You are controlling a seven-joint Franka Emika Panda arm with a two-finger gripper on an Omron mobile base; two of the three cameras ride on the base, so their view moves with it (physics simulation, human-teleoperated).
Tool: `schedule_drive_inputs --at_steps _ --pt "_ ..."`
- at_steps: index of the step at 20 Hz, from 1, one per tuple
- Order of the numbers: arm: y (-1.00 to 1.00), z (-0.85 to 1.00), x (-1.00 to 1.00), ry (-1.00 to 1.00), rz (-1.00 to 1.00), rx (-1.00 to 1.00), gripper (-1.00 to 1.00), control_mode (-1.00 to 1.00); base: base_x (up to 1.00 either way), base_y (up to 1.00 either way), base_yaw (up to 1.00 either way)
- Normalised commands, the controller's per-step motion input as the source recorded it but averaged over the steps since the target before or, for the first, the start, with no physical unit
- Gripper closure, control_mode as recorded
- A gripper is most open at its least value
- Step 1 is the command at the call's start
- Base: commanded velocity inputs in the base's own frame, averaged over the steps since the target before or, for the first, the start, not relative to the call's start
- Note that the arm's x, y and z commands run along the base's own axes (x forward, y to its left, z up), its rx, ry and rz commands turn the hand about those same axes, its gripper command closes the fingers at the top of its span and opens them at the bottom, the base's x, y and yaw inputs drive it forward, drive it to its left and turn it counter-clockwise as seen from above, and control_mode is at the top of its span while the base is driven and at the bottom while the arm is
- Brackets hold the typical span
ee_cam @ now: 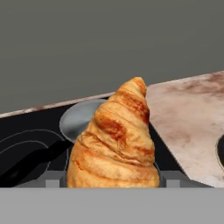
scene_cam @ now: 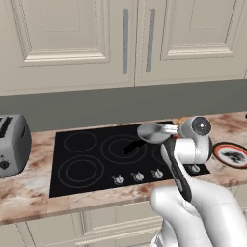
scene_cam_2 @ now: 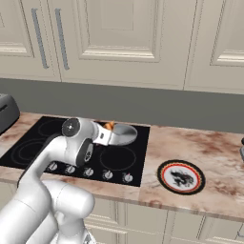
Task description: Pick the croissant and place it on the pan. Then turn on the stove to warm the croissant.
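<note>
The croissant [ee_cam: 114, 144] stands pinched between the gripper [ee_cam: 113, 183] fingers, held above the stove [scene_cam: 91, 157], just short of the grey pan [ee_cam: 81, 118] on the black glass; a red-rimmed plate [scene_cam_2: 181, 177] sits on the counter nearby.

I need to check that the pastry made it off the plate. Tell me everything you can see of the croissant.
The croissant is golden orange-brown with darker baked ridges, layered and flaky-looking, tapering to a point. In the hand view it stands between the end effector's fingertips, held above the stove, with the grey pan behind it. From the right base view only an orange tip peeks past the arm, next to the pan.
</note>
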Motion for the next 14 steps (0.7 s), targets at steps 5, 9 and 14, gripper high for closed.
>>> schedule_drive_inputs --at_steps 5,9,14 --pt "0.00 0.00 0.50 0.00 0.00 0.00 1.00 -1.00 0.00 0.00 0.00" --pt "0.00 0.00 0.47 0.00 0.00 0.00 1.00 -1.00 0.00 0.00 0.00" --pt "0.00 0.00 0.36 0.00 0.00 0.00 1.00 -1.00 0.00 0.00 0.00"
